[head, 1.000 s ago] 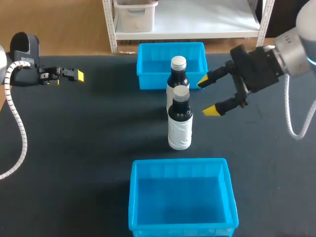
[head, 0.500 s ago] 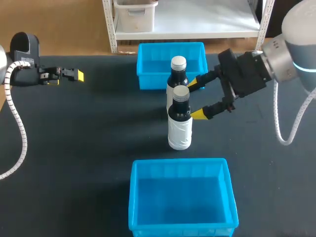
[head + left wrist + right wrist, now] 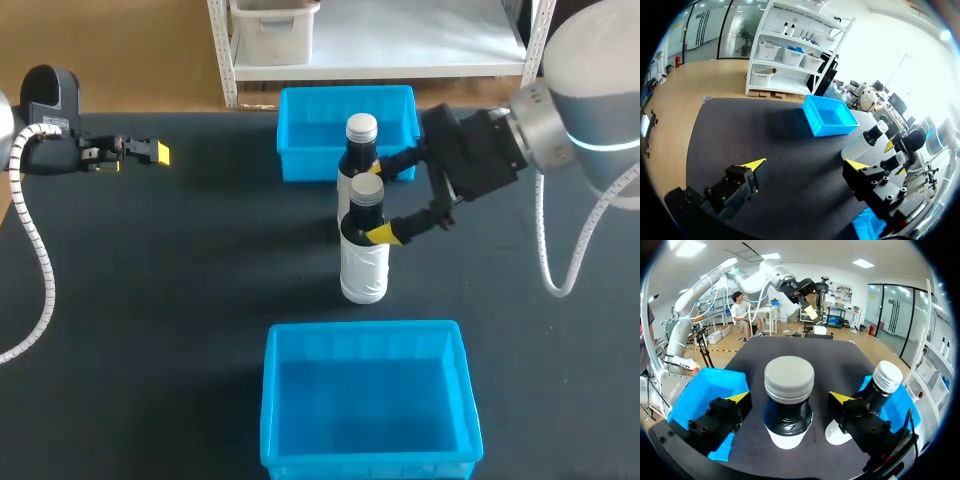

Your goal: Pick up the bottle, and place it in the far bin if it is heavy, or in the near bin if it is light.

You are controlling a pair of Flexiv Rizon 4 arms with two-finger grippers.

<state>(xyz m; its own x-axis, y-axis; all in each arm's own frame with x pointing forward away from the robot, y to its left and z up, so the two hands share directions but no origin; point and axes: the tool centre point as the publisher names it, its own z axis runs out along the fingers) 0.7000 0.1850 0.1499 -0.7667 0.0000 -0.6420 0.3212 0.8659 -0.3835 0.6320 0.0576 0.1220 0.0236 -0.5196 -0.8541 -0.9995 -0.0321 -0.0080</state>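
Note:
Two dark bottles with white labels and silver caps stand mid-table. The near bottle (image 3: 364, 245) is in front of the far bottle (image 3: 360, 150). My right gripper (image 3: 375, 202) is open, with one yellow tip on each side of the near bottle's neck. In the right wrist view the near bottle (image 3: 788, 407) stands between the fingers of the right gripper (image 3: 789, 398) with a gap on both sides. The far bottle (image 3: 880, 387) stands outside one finger. My left gripper (image 3: 150, 152) hangs open at the far left, well away from the bottles, and its own view shows the left gripper (image 3: 805, 165) holding nothing.
The far blue bin (image 3: 300, 135) sits right behind the far bottle. The near blue bin (image 3: 365, 340) lies at the table's front edge. In the left wrist view the far bin (image 3: 830, 116) and both bottles (image 3: 867, 142) lie ahead over dark tabletop.
My right gripper has moved left from beside the bottles until its open fingers straddle the near bottle's neck. The left arm and both bottles have stayed put.

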